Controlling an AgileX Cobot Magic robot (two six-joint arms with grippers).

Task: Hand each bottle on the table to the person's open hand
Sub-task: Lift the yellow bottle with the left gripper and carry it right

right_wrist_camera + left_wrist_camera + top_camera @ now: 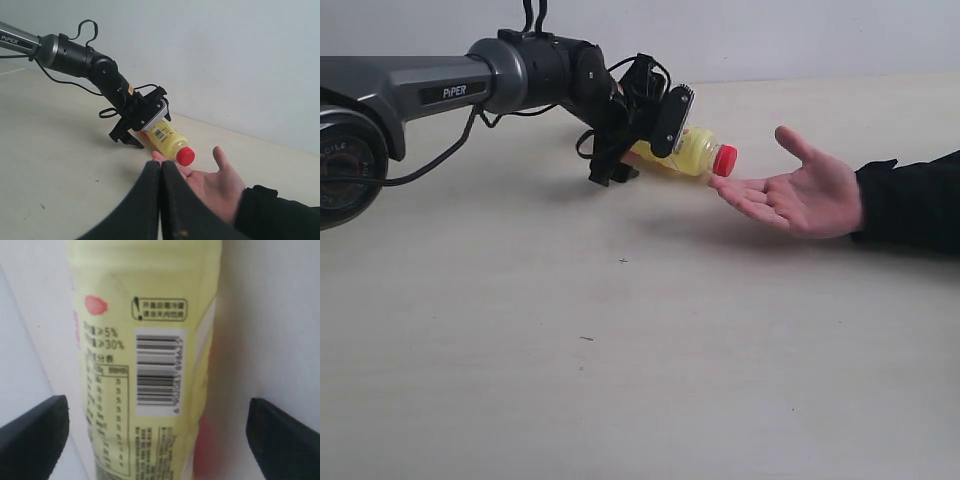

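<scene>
Yellow red-capped plastic bottle (695, 152) lay on table between left claw's open jaws | cap near open hand's fingertips | handover judged not yet begun.

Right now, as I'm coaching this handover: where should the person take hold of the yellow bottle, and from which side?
Just behind the red cap, coming from the side of the open hand. The yellow bottle points cap-first at the fingertips, and that end juts clear of the left gripper, whose open jaws flank the labelled body.
</scene>
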